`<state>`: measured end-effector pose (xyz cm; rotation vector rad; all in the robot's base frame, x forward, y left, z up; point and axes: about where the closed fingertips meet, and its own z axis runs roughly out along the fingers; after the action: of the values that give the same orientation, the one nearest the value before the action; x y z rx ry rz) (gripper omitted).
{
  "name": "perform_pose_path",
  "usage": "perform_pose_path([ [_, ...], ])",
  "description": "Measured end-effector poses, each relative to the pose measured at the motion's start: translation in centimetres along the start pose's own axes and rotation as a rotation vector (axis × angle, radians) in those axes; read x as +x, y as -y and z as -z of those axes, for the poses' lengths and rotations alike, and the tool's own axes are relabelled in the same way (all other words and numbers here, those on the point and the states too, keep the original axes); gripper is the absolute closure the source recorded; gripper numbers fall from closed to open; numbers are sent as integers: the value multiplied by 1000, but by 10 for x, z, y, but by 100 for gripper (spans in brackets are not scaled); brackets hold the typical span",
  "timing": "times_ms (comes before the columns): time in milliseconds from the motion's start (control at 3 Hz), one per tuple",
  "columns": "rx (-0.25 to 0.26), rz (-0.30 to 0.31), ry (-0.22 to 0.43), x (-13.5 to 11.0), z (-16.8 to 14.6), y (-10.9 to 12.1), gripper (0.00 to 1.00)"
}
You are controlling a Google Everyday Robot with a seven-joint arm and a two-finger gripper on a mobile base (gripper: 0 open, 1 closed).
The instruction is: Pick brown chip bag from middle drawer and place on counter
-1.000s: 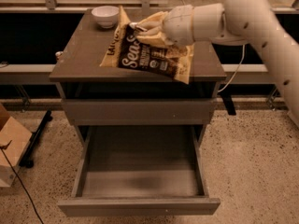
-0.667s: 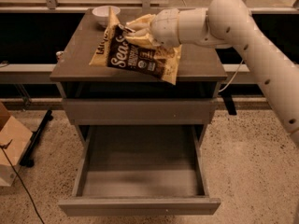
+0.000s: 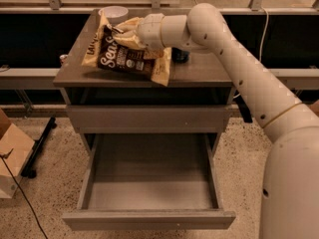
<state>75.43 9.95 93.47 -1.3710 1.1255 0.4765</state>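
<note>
Gripper: we are seeing the gripper hovering low over the back left part of the counter, its fingers opening at the bunched cream top of the brown chip bag.
Bag: we are finding the brown chip bag out of the drawer and slanting down from the gripper. Its lower part is lying on the counter with the white script facing up.
Bag edges: its left corner is sitting just beside the counter's left edge. Its lower cream end is reaching close to the front edge, and we cannot tell whether it is hanging over.
Counter room: we are noting bare surface running along the right side, from the arm to the right edge.
Back of counter: a white bowl is standing near the rear edge, just behind the bag. A dark item is peeking out under the arm, too hidden for us to name.
Middle drawer: we are seeing the middle drawer standing pulled far out toward the camera, its grey floor showing between the side walls.
Drawer above: a closed drawer front is sitting below a dark gap under the counter.
Arm path: the arm is reaching in from the right, crossing above the counter's right front corner, well apart from the open drawer.
Floor: a cardboard box is standing left of the cabinet, apart from the drawer.
</note>
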Motion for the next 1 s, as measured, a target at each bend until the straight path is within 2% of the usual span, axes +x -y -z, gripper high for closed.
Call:
perform_pose_path([
  [333,29,-10,-3,10,-23,14,41],
  [667,24,-10,0,8,-25,13,17],
  [1000,20,-10,2,8,-28,11,0],
])
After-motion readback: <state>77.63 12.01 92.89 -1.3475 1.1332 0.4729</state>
